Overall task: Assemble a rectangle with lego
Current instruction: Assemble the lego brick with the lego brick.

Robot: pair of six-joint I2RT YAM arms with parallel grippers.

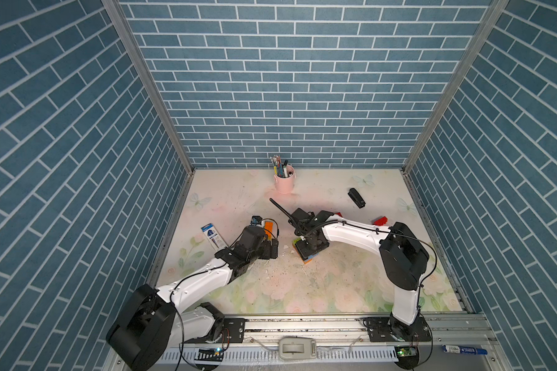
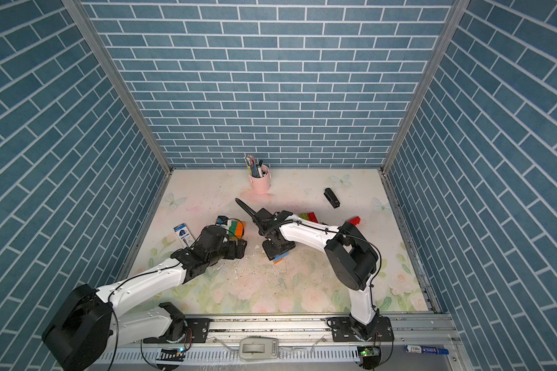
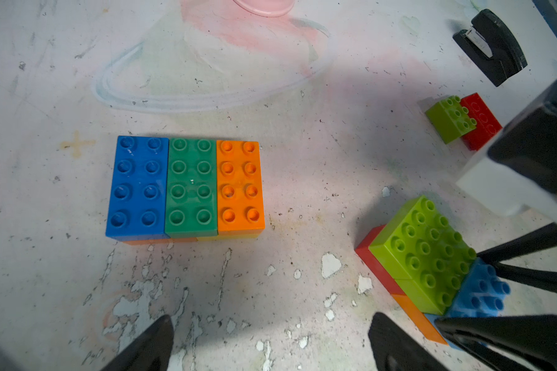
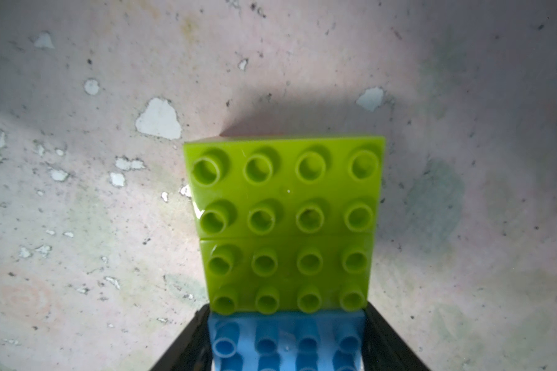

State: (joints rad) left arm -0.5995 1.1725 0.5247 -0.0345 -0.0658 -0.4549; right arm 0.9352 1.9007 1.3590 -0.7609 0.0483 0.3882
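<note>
Fingers (image 4: 190, 350) of our right gripper (image 4: 288, 347) are clamped on a light blue brick (image 3: 479, 289), one against each end. That brick sits in the top layer of a small block, flush against two lime bricks (image 4: 283, 221) laid side by side, studs up. Beneath them we see a red base brick (image 3: 372, 257) and an orange base brick (image 3: 418, 318). The block appears to rest on the table (image 1: 303, 282), near its middle.

Our left gripper (image 3: 270, 327) hangs over the table with its jaws wide apart and nothing between them. Just ahead of it lies a second block. A dark blue brick (image 3: 137, 186), a green brick (image 3: 190, 189) and an orange top brick (image 3: 240, 186) are pressed side by side into a neat rectangle, and we see orange and yellow edges of a lower layer underneath.

Farther off, a loose lime brick (image 3: 449, 120) touches a loose red brick (image 3: 481, 122), near the black stapler (image 3: 492, 45). At the back wall stands a pink cup (image 1: 284, 184) holding pens (image 1: 278, 165) upright.
</note>
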